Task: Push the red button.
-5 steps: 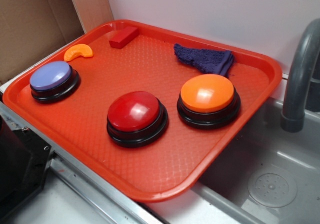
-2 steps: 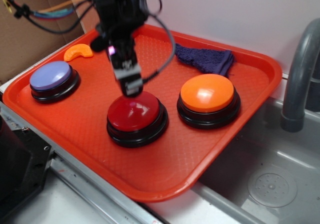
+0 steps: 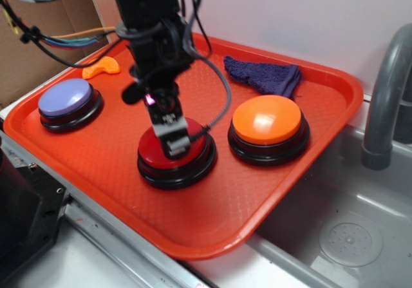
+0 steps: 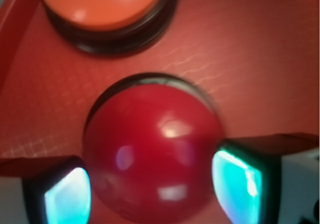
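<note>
The gripper (image 3: 174, 141) hangs low over the red button (image 3: 193, 156), its tip on or just above the dome. In the wrist view its two fingers (image 4: 65, 196) stand apart with the dome between them, holding nothing, so the jaws look fully open; from the outside view I cannot tell whether they already touch the top. That straddling pose suits a straight downward press: the weight would land near the dome's middle instead of sliding off its slope. From there, the tray (image 3: 212, 233) is the biggest thing, a red one lying beside a grey sink (image 3: 347, 236), and it carries everything else. The red button sits toward the tray's front middle, on its black ring. The orange button (image 3: 267, 120) stands near it on the side toward the sink, apart from it, close enough that a sideways drift could hit the wrong one. The purple button (image 3: 64, 98) rests well apart at the tray's other end. A blue cloth (image 3: 264, 75) lies crumpled at the back edge, out of the way, and a small orange slice (image 3: 103, 67) lies near the far corner behind the purple button.
</note>
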